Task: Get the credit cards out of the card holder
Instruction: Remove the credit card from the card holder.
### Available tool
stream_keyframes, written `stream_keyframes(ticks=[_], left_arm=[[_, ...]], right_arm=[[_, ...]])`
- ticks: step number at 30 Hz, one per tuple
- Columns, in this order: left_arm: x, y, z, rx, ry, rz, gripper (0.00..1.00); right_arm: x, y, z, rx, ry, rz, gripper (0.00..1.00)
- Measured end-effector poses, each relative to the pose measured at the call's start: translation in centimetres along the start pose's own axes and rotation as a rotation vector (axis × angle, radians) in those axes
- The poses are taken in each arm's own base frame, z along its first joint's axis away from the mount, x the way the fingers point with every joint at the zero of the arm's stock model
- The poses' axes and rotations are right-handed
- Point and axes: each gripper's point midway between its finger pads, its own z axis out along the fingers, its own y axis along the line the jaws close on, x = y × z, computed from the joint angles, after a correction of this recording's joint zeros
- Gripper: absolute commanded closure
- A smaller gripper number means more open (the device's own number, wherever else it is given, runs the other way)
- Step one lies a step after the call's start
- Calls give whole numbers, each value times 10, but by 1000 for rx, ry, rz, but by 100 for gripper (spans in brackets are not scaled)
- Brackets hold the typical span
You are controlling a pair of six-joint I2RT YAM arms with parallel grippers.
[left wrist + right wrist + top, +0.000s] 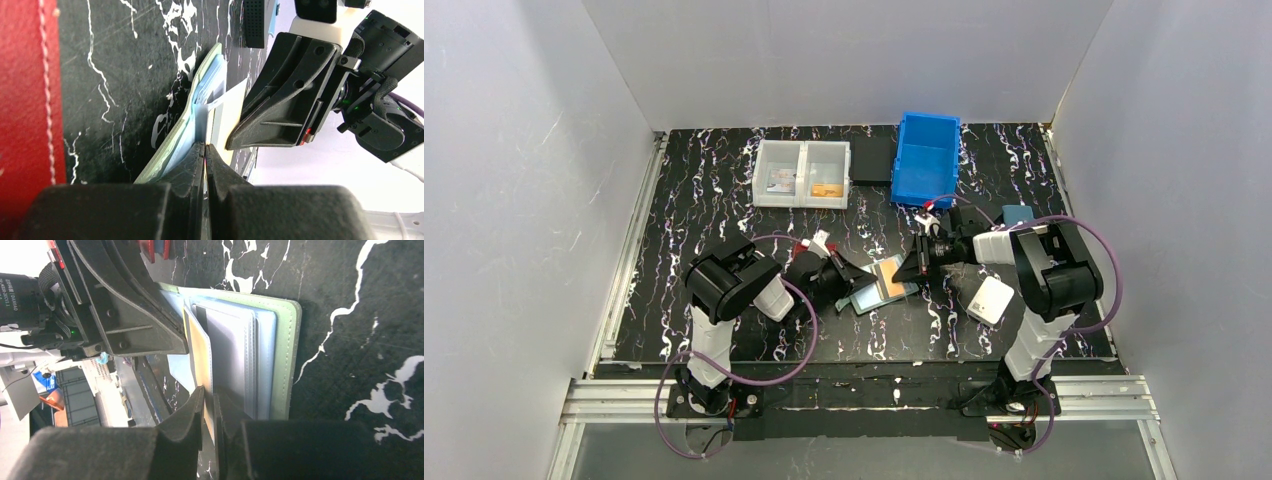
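Open card holder (876, 292) lies mid table (724, 200); left gripper (205, 150) clamped shut on its soft flap, right gripper (209, 401) jaws narrow, seemingly pinching the thin, stiff, slippery orange card (200, 347) by its exposed edge.

Card holder (882, 284) on table (724, 200) between left pincer (844, 283), right pincer (912, 268); bin (926, 158) behind.

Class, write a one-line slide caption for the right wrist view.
Right gripper straddling an orange card in the open green card holder.
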Motion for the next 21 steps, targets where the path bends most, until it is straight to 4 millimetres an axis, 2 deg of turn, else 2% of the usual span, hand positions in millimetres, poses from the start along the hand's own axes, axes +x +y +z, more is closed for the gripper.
stream_keyframes(ticks=[9,17,21], left_arm=[[6,12,-11,-20,8,0,100],[2,9,-18,-6,-5,5,100],[4,6,-19,4,12,7,83]], right_arm=[[9,1,3,-11,35,11,97],[10,0,2,-8,38,16,94],[10,0,3,-14,44,23,98]])
